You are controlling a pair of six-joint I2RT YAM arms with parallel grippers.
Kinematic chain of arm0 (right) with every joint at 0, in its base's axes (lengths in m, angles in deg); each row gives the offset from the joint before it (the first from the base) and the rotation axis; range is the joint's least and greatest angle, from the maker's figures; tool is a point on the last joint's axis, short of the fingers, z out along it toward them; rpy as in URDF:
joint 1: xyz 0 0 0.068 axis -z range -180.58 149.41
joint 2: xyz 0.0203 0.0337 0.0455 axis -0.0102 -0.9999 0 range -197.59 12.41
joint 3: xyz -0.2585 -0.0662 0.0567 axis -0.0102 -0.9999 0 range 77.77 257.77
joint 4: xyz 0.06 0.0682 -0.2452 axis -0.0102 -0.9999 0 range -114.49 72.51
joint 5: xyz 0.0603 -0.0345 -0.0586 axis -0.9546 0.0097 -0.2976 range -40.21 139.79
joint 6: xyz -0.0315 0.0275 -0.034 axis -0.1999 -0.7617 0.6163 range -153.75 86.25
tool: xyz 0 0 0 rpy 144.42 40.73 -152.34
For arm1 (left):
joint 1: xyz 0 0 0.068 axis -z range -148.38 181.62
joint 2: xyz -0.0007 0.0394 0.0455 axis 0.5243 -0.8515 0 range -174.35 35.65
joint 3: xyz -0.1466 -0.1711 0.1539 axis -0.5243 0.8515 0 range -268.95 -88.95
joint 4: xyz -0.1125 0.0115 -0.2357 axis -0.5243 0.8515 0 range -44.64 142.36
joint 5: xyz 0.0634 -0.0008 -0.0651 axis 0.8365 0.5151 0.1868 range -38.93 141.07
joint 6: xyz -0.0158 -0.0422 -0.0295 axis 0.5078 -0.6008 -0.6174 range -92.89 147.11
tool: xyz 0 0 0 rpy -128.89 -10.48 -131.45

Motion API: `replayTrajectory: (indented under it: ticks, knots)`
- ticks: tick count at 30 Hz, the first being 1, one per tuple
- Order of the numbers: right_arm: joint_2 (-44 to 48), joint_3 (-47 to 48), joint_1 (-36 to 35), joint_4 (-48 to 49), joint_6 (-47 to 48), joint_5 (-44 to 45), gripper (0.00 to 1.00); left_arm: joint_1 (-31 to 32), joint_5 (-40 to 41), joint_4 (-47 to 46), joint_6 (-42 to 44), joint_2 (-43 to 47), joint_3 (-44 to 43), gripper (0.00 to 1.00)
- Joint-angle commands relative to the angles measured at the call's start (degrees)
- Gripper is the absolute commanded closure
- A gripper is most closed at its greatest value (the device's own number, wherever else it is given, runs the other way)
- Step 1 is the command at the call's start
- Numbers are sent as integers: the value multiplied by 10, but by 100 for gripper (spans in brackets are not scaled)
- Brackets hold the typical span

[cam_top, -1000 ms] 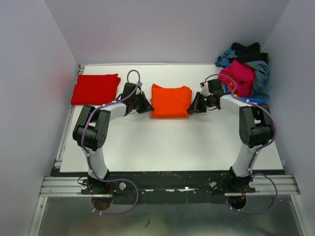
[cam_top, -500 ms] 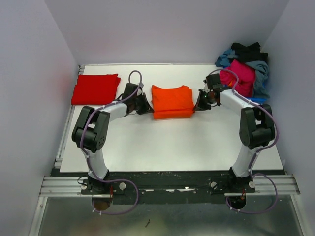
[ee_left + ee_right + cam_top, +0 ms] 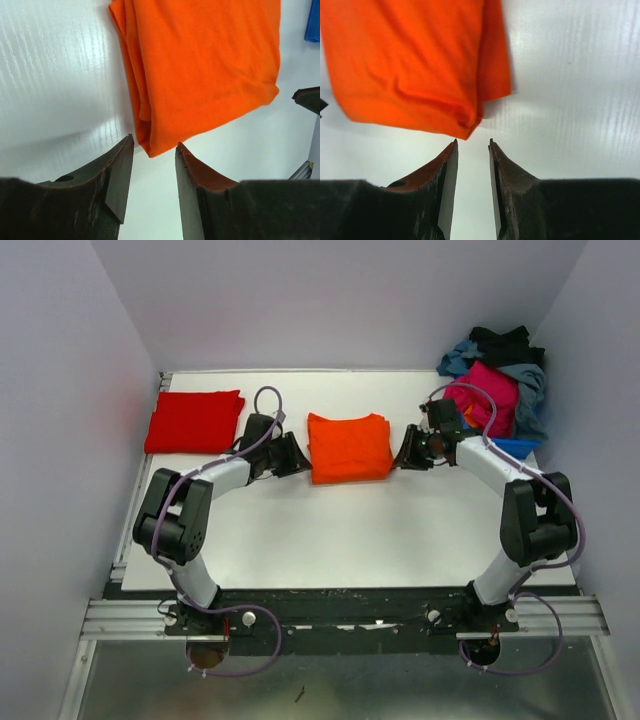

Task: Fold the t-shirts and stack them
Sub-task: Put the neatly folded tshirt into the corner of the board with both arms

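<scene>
The left arm (image 3: 215, 473) and right arm (image 3: 488, 462) look alike: white tubular links between bulky black joint housings, each on a white post bolted to a black base plate (image 3: 340, 612) on a silver rail (image 3: 120, 618). A thin purple cable (image 3: 266, 398) loops along each arm and curls at its foot. The fingers (image 3: 118, 172) are dark, scuffed, wedge-shaped blades with a reddish-brown tinge.

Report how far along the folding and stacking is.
Done: the red shirt lies folded at the far left, and the orange shirt lies folded in the middle. In hand: nothing; the left gripper and right gripper stand open at the orange shirt's near corners. Left: stacking orange with red, then folding the heap of shirts at the far right.
</scene>
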Motion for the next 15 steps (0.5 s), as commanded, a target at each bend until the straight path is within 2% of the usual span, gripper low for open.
replayTrajectory:
  ticks: [1,4,9,13,15]
  knots:
    - [14,-40,0,79,18,-78,61,1,-15,-51,10,39,39,51]
    - [-5,-49,0,101,20,-113,61,5,-26,-64,13,25,41,51]
    - [-40,-18,0,85,21,-103,60,14,-26,-71,12,-12,23,52]
    - [-65,4,0,68,18,-84,65,19,-28,-70,8,-38,4,63]
    - [-76,11,0,61,17,-74,73,20,-36,-75,3,-49,-2,73]
